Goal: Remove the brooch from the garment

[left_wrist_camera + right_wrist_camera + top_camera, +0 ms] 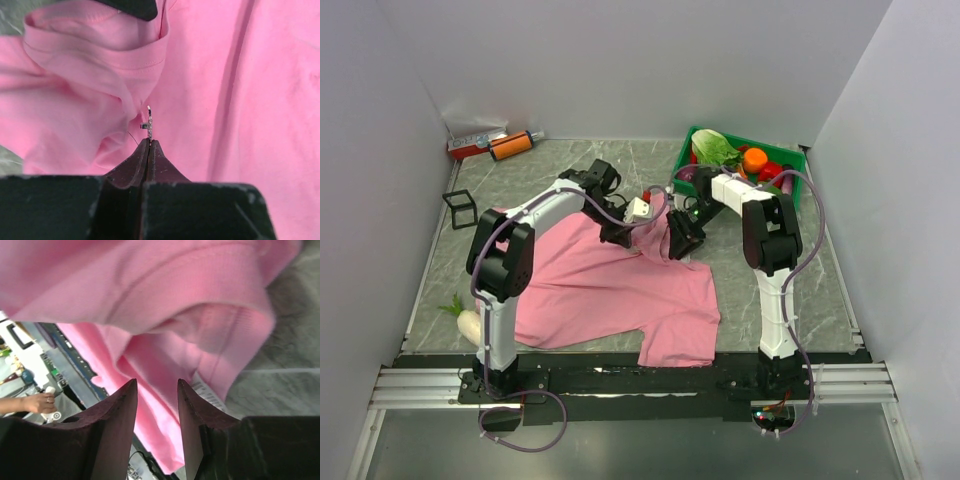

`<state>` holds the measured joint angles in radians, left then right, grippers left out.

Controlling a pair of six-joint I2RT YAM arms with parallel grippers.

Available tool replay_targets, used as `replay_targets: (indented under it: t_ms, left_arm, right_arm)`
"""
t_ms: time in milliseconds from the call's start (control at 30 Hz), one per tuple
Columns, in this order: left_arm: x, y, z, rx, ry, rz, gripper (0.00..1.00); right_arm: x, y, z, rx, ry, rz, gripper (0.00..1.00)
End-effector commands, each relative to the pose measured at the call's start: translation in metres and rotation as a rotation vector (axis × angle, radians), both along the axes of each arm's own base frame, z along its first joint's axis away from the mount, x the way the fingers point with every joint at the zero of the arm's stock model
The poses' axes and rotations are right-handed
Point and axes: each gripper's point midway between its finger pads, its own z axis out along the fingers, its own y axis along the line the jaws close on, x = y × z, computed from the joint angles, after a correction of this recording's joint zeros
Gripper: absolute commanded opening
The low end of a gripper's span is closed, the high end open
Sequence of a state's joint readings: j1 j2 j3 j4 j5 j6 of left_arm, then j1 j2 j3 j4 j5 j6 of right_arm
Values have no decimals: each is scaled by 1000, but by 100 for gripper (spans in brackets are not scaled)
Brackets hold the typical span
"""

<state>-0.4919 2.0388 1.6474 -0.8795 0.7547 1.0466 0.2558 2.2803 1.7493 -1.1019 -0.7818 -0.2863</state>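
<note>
Top view: pink T-shirt point(610, 290) lies spread mid-frame on the grey marbled table point(750, 290), both arms meet at its collar end, centre of frame

Left gripper point(149, 144) clamped tight, tips pinching the brooch point(149, 124). It's a tiny silvery piece sticking straight up from the tips, centre of the left wrist view, in front of bunched pink cloth next to a hemmed fold. Can't tell whether it touches the fabric or sits clear of it. Thin wire point(132, 137) curls off just left of the tips

Right gripper point(156, 390) released, fingers apart, nothing between them. Pink cloth drapes across the top of its view, white neck label point(207, 394) just right of the right-hand finger

Green bin point(800, 160) with vegetables at upper right of the top view, apart from the shirt
</note>
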Motion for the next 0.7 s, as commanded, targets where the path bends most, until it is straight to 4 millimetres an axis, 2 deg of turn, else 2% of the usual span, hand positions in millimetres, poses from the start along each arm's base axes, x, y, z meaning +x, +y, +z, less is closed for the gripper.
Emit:
replay_targets:
  t_ms: [0,100,200,333,367,400,467,500,533,567,667]
  left_arm:
    - [-1,2,-2,8,86,91,1]
    - [3,1,-1,25,105,139,1]
    - [3,9,-2,62,122,161,1]
    - [-4,34,1,103,187,202,1]
    - [-4,38,3,93,206,216,1]
    - [-1,50,2,93,222,249,1]
    - [1,59,10,69,222,279,1]
    - [1,70,7,69,232,306,1]
    - [2,74,14,58,216,320,1]
    - [2,78,11,52,212,338,1]
    - [7,87,18,21,173,379,1]
  right_arm:
    - [-4,-12,-7,-95,-20,0,46]
    - [-9,-23,-13,-166,-25,-2,46]
    - [-12,-32,-12,-208,-37,0,46]
    - [-10,-51,-11,-304,-90,3,47]
    - [-11,-57,-15,-335,-94,2,47]
    - [-9,-70,-18,-403,-114,-2,47]
    - [-12,-84,-19,-444,-129,-13,47]
    - [-12,-91,-18,-461,-134,-23,48]
    - [-11,-98,-14,-478,-156,-29,48]
    - [-13,-104,-12,-481,-151,-42,48]
    - [-7,-99,14,-425,-231,-33,48]
